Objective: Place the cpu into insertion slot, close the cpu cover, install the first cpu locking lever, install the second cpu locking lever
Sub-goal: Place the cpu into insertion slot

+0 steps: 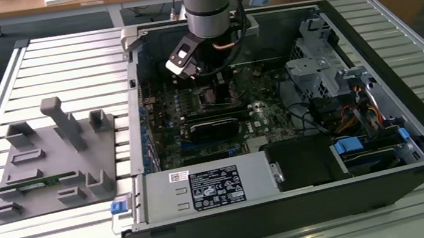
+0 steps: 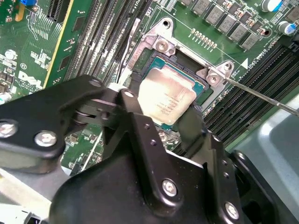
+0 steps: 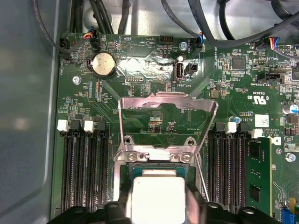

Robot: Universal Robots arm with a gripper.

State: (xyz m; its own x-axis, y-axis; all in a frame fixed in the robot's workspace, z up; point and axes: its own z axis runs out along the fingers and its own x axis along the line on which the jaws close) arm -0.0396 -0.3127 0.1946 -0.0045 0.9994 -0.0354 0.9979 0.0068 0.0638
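Exterior view, tool: the tool [image 1: 191, 71] hangs low inside one open computer case [image 1: 413, 148] lying on the slatted surface [image 1: 40, 61]. Its fingertips are hard to make out against the dark board.
Exterior view, aside: one grey fixture block [image 1: 53, 158] lies well apart from the tool, toward the exterior view's left.
Second wrist view, grip: two black fingers [image 2: 135, 126] press opposite edges of the one cpu [image 2: 166, 98], so the tool is closed on it.
Second wrist view, cpu: flat and square with no long axis, metal top up, directly under the tool and over the insertion slot [image 2: 184, 58].
Second wrist view, levers: two thin metal levers, one [image 2: 261, 95] and another [image 2: 128, 46], run out on either side of the tool.
First wrist view, cover: one cpu cover [image 3: 168, 99] stands raised open just beyond the tool, with the board showing through its cut-out.
First wrist view, hidden: the fingers mask the cpu's side edges and its near edge is cut off. I cannot tell whether it is seated or just above the slot.
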